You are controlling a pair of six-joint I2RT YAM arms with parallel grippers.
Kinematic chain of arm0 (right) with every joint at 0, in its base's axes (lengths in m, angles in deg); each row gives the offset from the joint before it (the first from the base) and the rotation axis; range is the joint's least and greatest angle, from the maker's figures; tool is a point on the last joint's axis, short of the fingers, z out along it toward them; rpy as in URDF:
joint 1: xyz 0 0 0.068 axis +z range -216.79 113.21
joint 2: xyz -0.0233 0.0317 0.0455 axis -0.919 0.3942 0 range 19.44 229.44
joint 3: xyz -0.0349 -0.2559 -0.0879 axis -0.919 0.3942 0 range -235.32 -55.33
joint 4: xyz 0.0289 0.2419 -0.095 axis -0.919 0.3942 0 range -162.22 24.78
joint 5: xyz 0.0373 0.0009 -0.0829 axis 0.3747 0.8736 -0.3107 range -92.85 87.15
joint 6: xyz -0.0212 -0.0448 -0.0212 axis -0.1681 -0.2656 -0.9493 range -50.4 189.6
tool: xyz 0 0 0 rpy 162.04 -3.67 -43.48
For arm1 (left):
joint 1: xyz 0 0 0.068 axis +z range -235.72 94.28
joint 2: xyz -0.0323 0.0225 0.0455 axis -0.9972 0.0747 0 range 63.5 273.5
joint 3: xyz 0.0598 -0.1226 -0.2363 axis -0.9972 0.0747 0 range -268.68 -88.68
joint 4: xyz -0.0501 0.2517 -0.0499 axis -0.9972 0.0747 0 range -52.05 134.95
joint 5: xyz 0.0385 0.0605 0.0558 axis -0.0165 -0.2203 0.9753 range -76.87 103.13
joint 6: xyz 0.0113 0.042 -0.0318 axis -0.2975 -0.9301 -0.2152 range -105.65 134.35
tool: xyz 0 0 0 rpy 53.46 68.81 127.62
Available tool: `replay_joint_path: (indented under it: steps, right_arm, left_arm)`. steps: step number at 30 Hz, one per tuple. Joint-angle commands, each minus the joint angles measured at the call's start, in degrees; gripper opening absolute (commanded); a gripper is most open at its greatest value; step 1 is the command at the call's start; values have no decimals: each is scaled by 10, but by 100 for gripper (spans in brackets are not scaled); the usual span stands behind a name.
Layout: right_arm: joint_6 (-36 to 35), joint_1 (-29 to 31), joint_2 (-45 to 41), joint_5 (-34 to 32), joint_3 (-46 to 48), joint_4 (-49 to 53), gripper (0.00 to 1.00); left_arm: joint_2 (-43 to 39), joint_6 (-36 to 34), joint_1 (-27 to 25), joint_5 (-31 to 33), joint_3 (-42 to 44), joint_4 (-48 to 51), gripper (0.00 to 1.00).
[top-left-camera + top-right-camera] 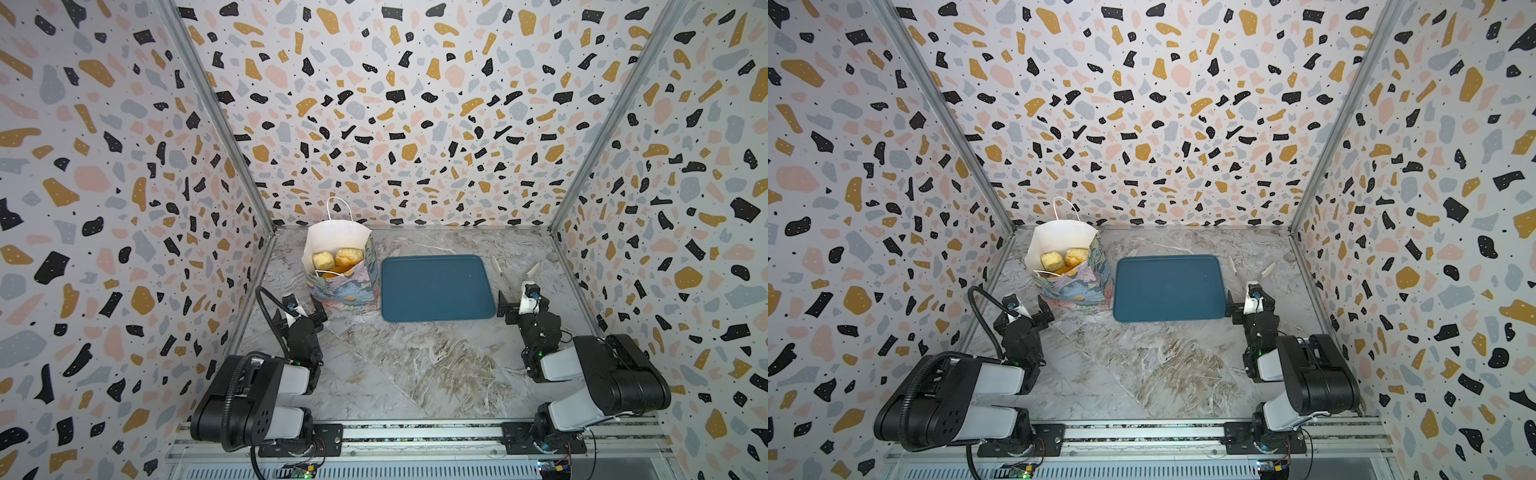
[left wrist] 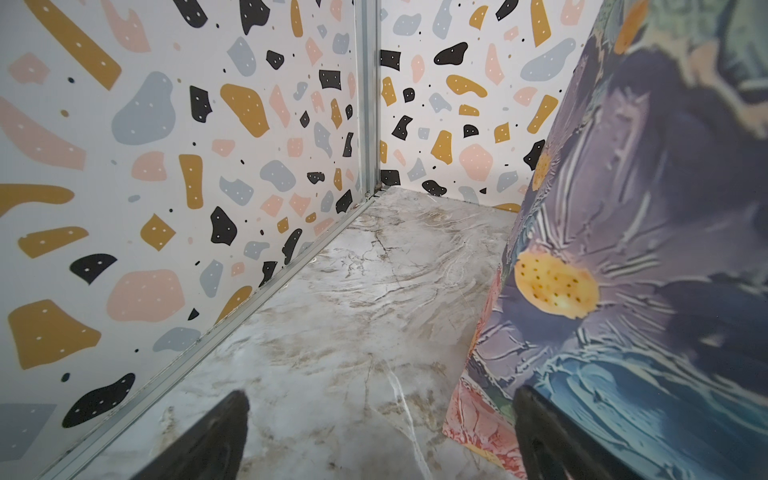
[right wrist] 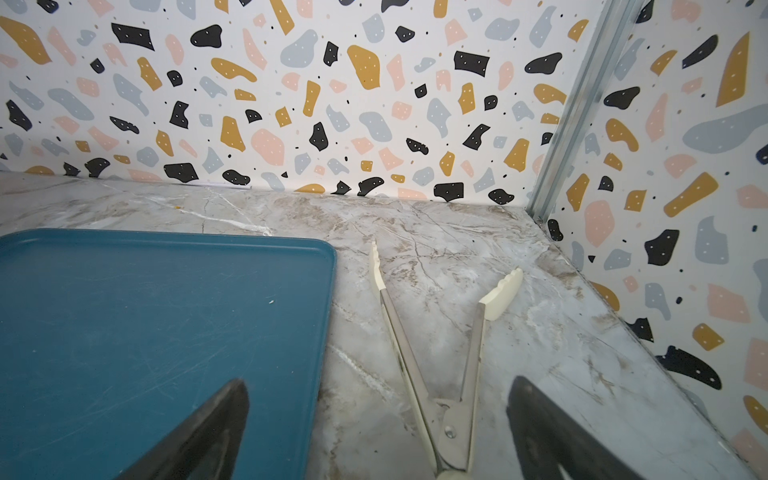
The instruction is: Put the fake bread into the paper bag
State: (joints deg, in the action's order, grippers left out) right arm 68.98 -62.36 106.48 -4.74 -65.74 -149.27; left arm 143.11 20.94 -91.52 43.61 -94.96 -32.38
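The paper bag (image 1: 345, 291) (image 1: 1073, 289) stands upright at the back left of the table, flowers printed outside and white inside. Fake bread lies in it: a pale bumpy bun (image 1: 323, 260) (image 1: 1052, 261), a golden bun (image 1: 349, 257) (image 1: 1077, 256) and an orange piece below them. My left gripper (image 1: 305, 311) (image 2: 380, 399) is open and empty, raised at the bag's near left corner. One of its fingers shows against the bag's printed face (image 2: 623, 249); contact cannot be told. My right gripper (image 1: 521, 308) (image 3: 379, 386) is open and empty, right of the tray.
A flat dark-blue tray (image 1: 436, 286) (image 1: 1167, 286) (image 3: 145, 332) lies bare beside the bag. Metal tongs with cream tips (image 1: 532, 269) (image 1: 1268, 268) (image 3: 451, 428) lie spread on the marble between the tray and the right wall, just ahead of my right gripper. Patterned walls enclose three sides.
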Motion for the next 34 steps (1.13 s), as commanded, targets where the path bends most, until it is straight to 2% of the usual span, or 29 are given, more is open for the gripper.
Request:
replay_joint_path:
  steps: [1, 20, 34]
  right_arm:
    - [-7, 3, -3, -3, -2, -2, 99]
    - [-8, 2, -2, -3, -1, -2, 99]
    - [-15, 0, -4, 26, 3, -6, 99]
  left_arm:
    - [-4, -7, -3, 1, -10, -14, 100]
    - [-4, -8, -3, 1, -10, -14, 100]
    - [-5, -8, -3, 1, -10, -14, 100]
